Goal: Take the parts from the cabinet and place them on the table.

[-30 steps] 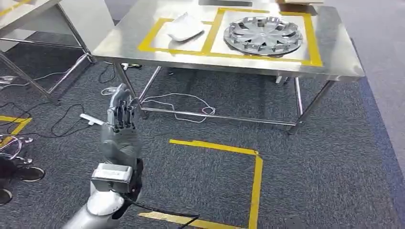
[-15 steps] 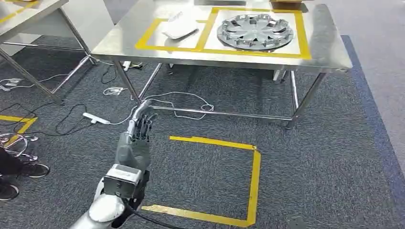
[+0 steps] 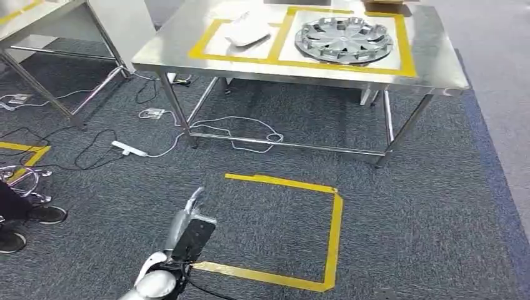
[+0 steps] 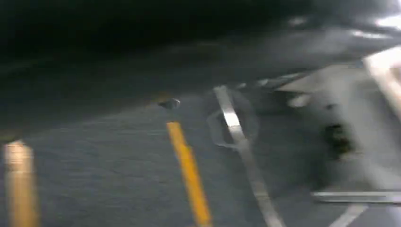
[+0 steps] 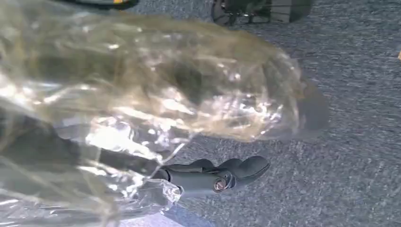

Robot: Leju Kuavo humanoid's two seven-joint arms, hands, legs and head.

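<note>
On the steel table (image 3: 437, 69), a white part (image 3: 248, 30) lies in the left yellow-taped box and a silver hubcap (image 3: 344, 39) in the right one. My left hand (image 3: 185, 215) hangs low over the carpet, seen edge-on, fingers stretched forward and nothing in it. In the right wrist view my right hand (image 5: 208, 178) holds nothing and is sleeved in crumpled clear plastic (image 5: 156, 90); dark fingers (image 5: 236, 170) stick out past the wrap, which hides the rest of the hand. The carpet lies behind it.
A yellow tape square (image 3: 334, 225) marks the carpet before the table. Cables and a power strip (image 3: 128, 149) lie on the floor at left. A second steel table (image 3: 37, 15) stands at far left. A person's shoes (image 3: 31, 215) are at the left edge. The left wrist view is blurred.
My left arm has dropped from raised in front of me to low near the picture's bottom edge. The camera has shifted a little, so the table sits slightly differently.
</note>
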